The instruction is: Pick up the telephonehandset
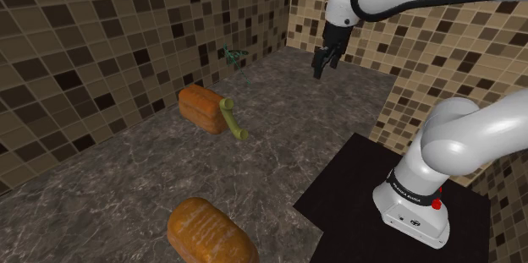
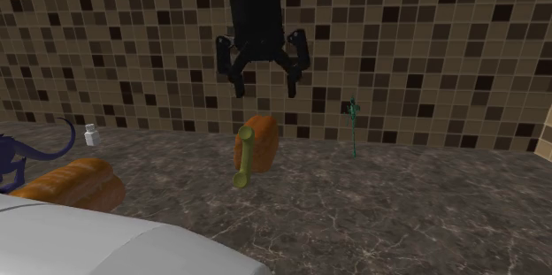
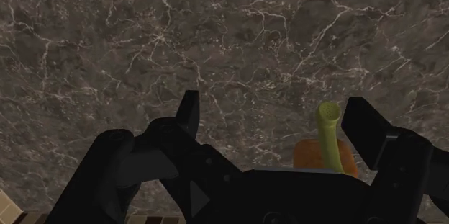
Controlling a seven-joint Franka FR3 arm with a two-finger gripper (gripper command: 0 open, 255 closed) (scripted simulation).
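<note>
Nearest the shoulder camera, a brown loaf point(image 1: 207, 232) is lying alone on the dark marbled surface point(image 1: 127, 177), well apart from the job. Beyond it, the olive-green telephone handset point(image 1: 231, 117) is leaning against a second orange loaf point(image 1: 200, 105), its upper end propped up. That is probably why the gripper point(image 1: 326, 65) is hanging high above, fingers spread wide and holding nothing. The wrist view is showing the handset close beside one finger, not centred. The second exterior view is adding a small white bottle point(image 2: 89, 134) by the far tiled wall.
</note>
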